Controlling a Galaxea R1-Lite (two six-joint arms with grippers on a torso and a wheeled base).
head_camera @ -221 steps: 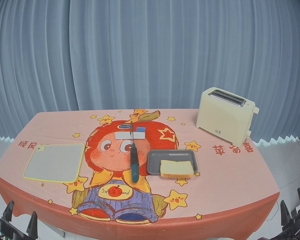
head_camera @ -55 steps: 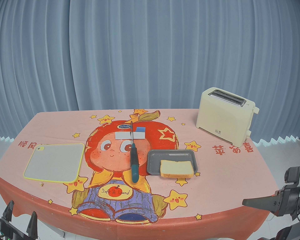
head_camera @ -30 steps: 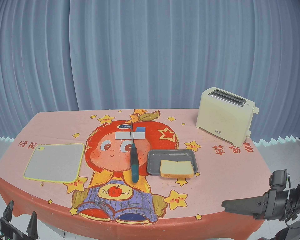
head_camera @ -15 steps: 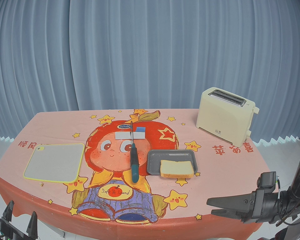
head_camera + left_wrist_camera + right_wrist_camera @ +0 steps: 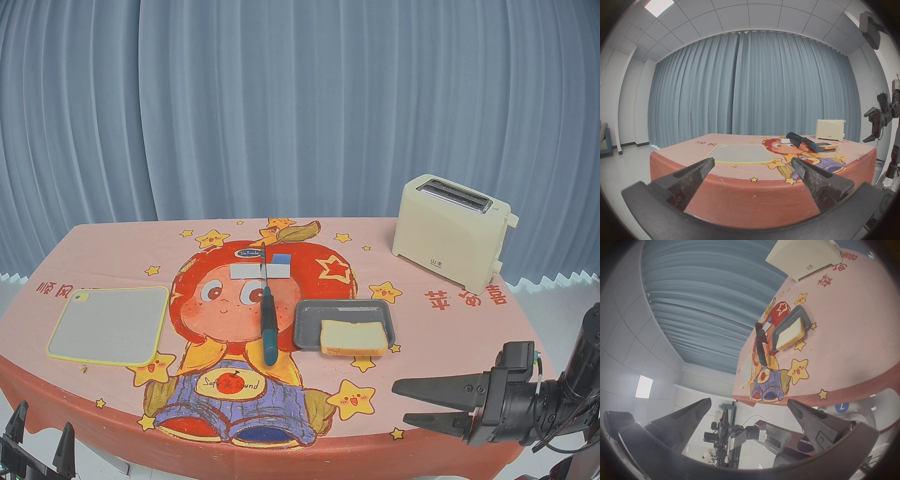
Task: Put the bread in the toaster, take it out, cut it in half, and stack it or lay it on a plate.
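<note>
**Bread [image 5: 354,338] on plate [image 5: 344,309], nothing gripped**

Slice lies flat across the plate's near rim. Knife [image 5: 269,320] sits just left of the plate, toaster [image 5: 451,232] beyond it to the right. Right gripper [image 5: 401,403] hangs near-right of the plate, fingers spread. Left gripper [image 5: 751,162] is well left of it, also spread.

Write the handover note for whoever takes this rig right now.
Right gripper: open, empty, over the near right edge of the table, pointing left along that edge.
Left gripper: open, empty, low before the table's near left corner.
Bread lies on the near rim of the grey tray. The knife is just left of the tray, the cutting board at left, the toaster far right.
Done: nothing.
Left: toast, take out, halve, plate.
</note>
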